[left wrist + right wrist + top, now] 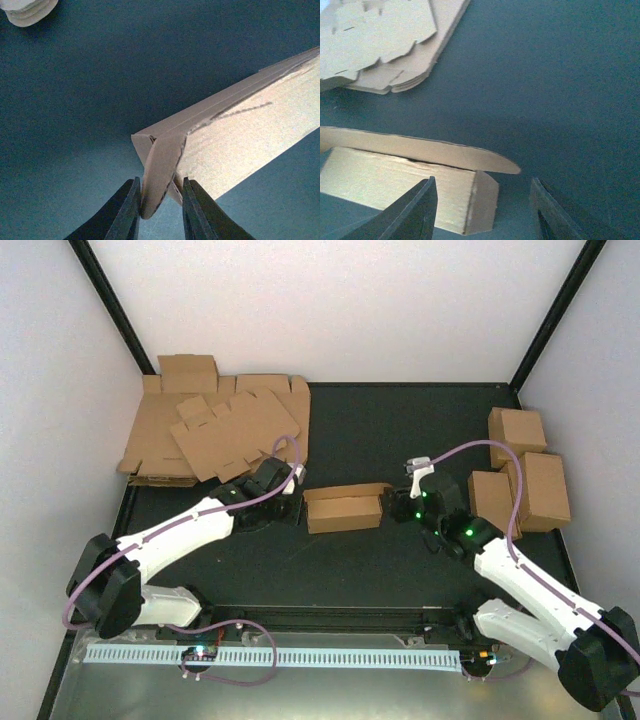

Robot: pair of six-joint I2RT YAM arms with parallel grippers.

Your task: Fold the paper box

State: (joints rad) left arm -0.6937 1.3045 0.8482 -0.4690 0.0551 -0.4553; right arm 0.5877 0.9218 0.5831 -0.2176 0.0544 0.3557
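While the paper box (pixel 345 510) lies near the middle of the dark counter (pixel 400 430), both arms are on it, one at each end. The left tool (pixel 160 182) stands narrow at the box's left end, and a curved end flap (pixel 161 165) pokes down between its fingers (pixel 125 215). Whether they actually pinch that flap, nobody can tell from here. Over on the right, the right tool (pixel 483 181) is spread wide, gripping nothing. The box's right corner sits between its jaws, with a gap beside the right one. A long flap (pixel 420 150) stands open along the box's far side. Far left lies a heap of flat blanks (pixel 215 430), and far right sit folded boxes (pixel 525 475).
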